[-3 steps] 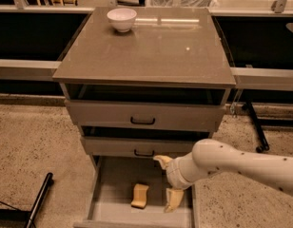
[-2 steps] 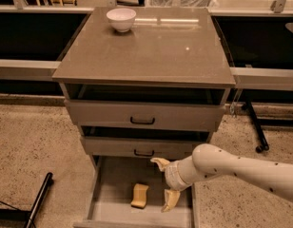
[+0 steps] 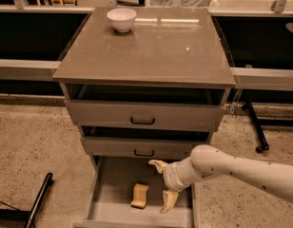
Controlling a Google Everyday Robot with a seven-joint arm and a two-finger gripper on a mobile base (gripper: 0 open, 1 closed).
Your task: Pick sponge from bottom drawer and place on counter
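Note:
The pale-yellow sponge (image 3: 140, 195) lies on the grey floor of the open bottom drawer (image 3: 111, 194), left of centre. My gripper (image 3: 163, 184) hangs over the drawer just right of the sponge, open, with one cream finger (image 3: 158, 165) up near the middle drawer and the other (image 3: 169, 200) down beside the sponge. It holds nothing. The white arm comes in from the lower right. The counter (image 3: 151, 51) is the grey-brown top slab above the drawers.
A white bowl (image 3: 121, 19) stands at the counter's far left corner. Two upper drawers with black handles (image 3: 142, 121) sit above the gripper. A black pole (image 3: 38, 201) lies on the speckled floor at left. A black stand leg (image 3: 255, 127) is at right.
My gripper has shifted slightly left and lower, closer to the sponge. The sponge has not moved.

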